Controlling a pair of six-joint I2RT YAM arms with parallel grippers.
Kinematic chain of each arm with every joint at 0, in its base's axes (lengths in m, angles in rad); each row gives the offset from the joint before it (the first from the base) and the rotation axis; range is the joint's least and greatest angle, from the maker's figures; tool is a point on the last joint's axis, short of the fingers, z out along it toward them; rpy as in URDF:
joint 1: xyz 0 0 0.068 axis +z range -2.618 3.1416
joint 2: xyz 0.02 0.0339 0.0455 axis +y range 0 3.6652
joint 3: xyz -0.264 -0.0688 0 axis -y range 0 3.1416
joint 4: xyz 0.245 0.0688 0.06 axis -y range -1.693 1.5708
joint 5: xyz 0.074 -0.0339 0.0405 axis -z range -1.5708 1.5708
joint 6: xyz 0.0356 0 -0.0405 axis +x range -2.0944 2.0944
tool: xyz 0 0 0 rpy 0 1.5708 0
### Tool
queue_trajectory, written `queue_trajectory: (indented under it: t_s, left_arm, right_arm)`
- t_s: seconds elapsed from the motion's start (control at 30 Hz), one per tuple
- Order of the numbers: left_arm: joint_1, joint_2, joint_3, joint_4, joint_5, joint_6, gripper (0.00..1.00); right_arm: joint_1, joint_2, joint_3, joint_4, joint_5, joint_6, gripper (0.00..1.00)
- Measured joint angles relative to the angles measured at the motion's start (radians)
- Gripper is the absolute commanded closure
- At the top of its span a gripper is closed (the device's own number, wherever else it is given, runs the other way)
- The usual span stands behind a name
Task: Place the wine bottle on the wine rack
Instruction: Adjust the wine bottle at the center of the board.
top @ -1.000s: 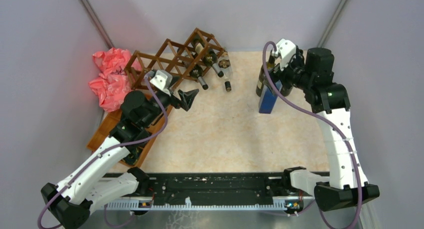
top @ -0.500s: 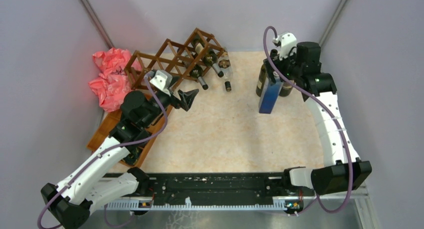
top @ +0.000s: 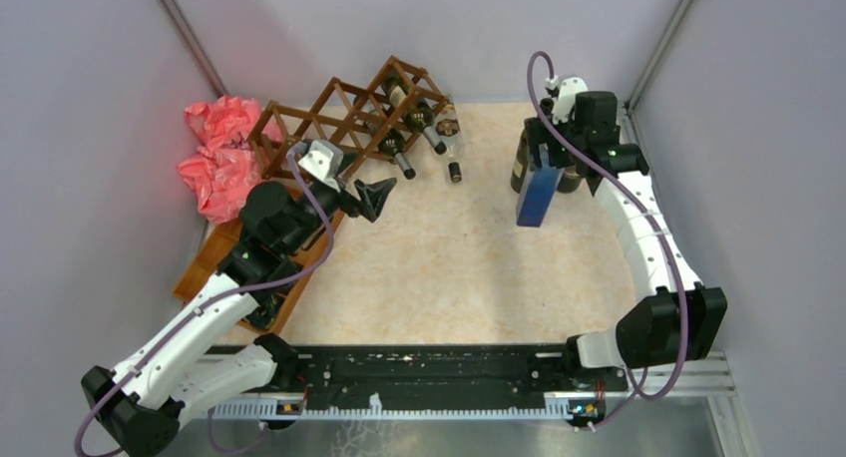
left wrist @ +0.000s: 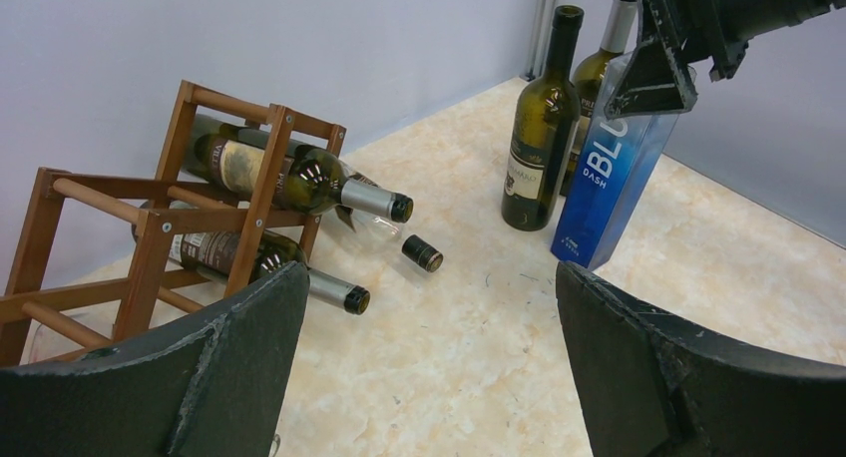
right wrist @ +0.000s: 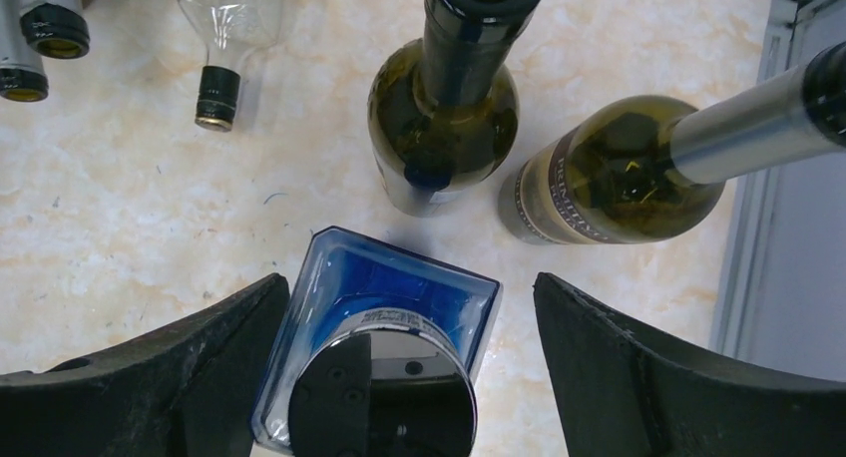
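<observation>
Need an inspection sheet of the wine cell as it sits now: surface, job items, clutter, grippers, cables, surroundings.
Surface: beige marbled table, faint marks, no spills seen.
Job's things: wine rack at back left, bottles lying in its right-end cells; blue bottle, open green bottle and foil-topped bottle standing at back right.
Clutter: clear bottle lying beside the rack; pink crumpled plastic; brown tray under the left arm.
Grippers: left gripper open, empty; right gripper open, straddling the blue bottle's cap.
Cables: purple cable along each arm, no snag seen.
Surroundings: grey walls; black rail at near edge.
</observation>
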Motion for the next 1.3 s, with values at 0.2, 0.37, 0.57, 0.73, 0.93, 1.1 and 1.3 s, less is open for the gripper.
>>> queue_trajectory:
  t_s: [0.2, 0.37, 0.57, 0.73, 0.93, 1.1, 1.3]
  left_arm:
    - [0.000, -0.001, 0.000, 0.000, 0.004, 0.000, 0.01]
    - [0.000, -0.001, 0.000, 0.000, 0.005, 0.000, 0.01]
    - [0.000, -0.001, 0.000, 0.000, 0.005, 0.000, 0.01]
    - [0.000, -0.001, 0.000, 0.000, 0.005, 0.000, 0.01]
    - [0.000, -0.001, 0.000, 0.000, 0.005, 0.000, 0.01]
    - [0.000, -0.001, 0.000, 0.000, 0.006, 0.000, 0.01]
    - [0.000, -0.001, 0.000, 0.000, 0.006, 0.000, 0.01]
  right_arm:
    - [0.000, 0.007, -0.025, 0.003, 0.015, 0.036, 0.17]
    - [0.000, 0.007, -0.025, 0.003, 0.024, 0.050, 0.22]
    - [0.002, 0.007, -0.026, 0.005, 0.053, 0.053, 0.39]
    - [0.003, -0.002, -0.036, 0.009, 0.064, 0.045, 0.57]
    - [0.003, -0.046, -0.068, -0.003, 0.077, 0.037, 0.89]
    - [0.003, -0.087, -0.089, -0.028, 0.087, 0.034, 0.96]
    - [0.002, -0.130, -0.108, -0.063, 0.082, 0.028, 1.00]
